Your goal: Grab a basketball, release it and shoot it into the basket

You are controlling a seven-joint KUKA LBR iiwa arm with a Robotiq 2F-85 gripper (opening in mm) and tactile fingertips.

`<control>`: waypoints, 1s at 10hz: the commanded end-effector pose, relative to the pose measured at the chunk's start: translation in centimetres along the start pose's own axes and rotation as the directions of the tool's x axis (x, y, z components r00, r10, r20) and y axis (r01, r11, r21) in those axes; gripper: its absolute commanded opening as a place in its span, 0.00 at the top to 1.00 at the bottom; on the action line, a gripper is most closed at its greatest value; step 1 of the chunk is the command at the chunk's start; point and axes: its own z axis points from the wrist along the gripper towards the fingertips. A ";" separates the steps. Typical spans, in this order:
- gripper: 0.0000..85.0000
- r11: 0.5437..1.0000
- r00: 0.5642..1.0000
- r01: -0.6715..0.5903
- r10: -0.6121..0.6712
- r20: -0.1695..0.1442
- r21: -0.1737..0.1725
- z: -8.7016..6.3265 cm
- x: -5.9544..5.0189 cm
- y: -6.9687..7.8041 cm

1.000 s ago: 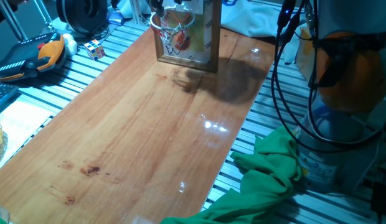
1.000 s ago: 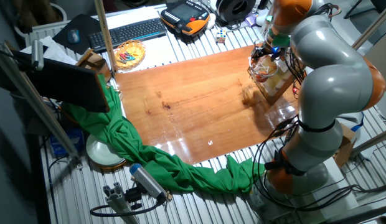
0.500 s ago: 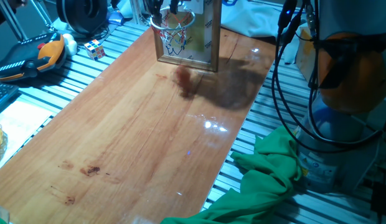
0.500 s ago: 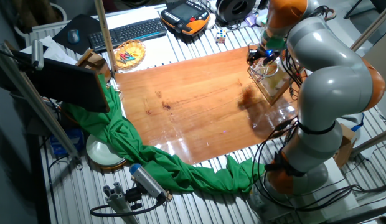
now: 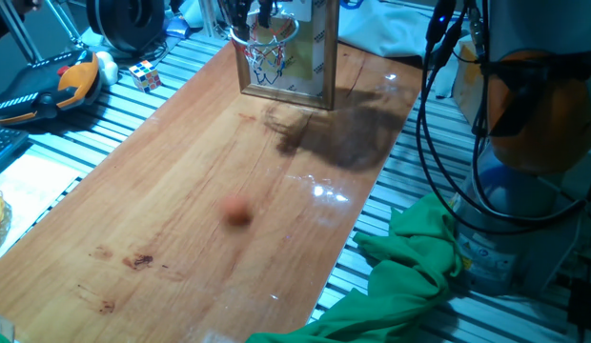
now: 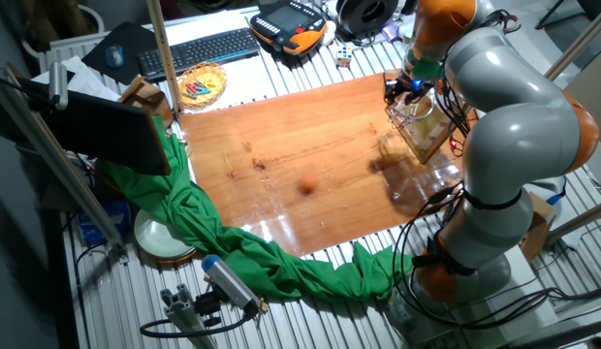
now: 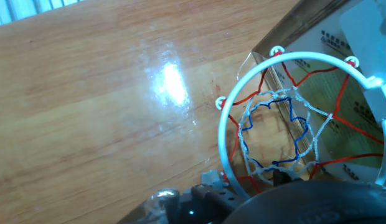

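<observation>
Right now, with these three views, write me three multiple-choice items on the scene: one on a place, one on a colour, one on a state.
1. Where is the basketball?
A. Inside the net
B. On the open wooden tabletop, away from the hoop
C. Between the gripper's fingers

2. What colour is the cloth draped along the table's edge?
A. Green
B. Yellow
C. Purple

3. What is in the basket's net?
A. The puzzle cube
B. The ball
C. Nothing

Answers:
1 B: the basketball shows as an orange blur on the table, well clear of the basket.
2 A: the cloth is green.
3 C: the hand view looks straight through the net to the wood.
</observation>
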 end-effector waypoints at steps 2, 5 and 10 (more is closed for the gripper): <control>0.68 1.000 1.000 0.011 -0.011 -0.003 -0.001 -0.1 0.1 0.1; 0.99 0.999 0.999 0.037 -0.037 -0.007 0.000 -0.3 0.1 0.2; 0.99 0.998 0.998 0.069 -0.069 -0.013 0.010 -0.7 0.4 0.2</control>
